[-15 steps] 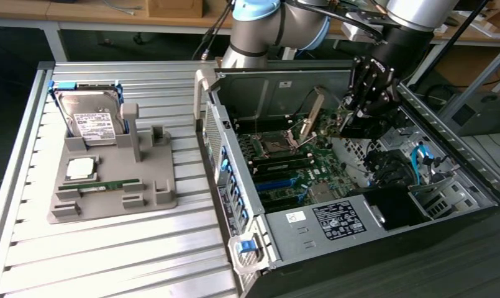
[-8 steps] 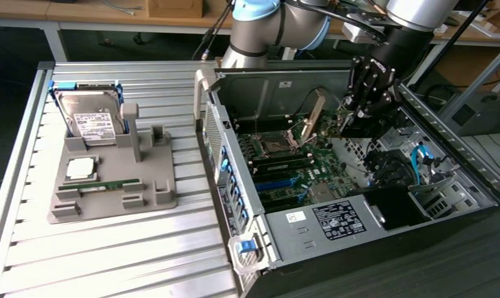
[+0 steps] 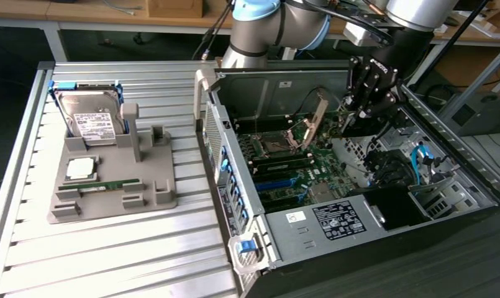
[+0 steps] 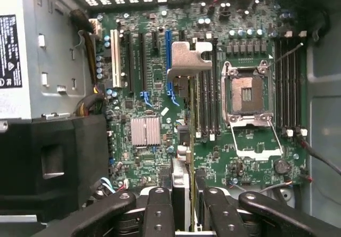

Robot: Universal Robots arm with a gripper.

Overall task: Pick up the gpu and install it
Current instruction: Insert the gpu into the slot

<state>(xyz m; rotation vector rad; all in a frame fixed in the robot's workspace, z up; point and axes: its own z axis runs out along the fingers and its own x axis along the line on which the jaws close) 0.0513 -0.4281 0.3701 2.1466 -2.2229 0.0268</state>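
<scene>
The gpu [image 4: 189, 61] is held edge-on, clamped between the gripper's [image 4: 184, 194] fingers, above the middle of the motherboard [image 4: 149, 162] inside the open computer case [image 3: 266, 93]. Print on the black label [image 3: 339, 222] cannot be read.

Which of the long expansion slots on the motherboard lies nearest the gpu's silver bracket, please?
The blue slot, right beside the gpu's bracket; the white slot and black slots sit farther off.

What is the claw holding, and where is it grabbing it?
The gpu, pinched by its two flat sides at the end away from its silver bracket.
</scene>
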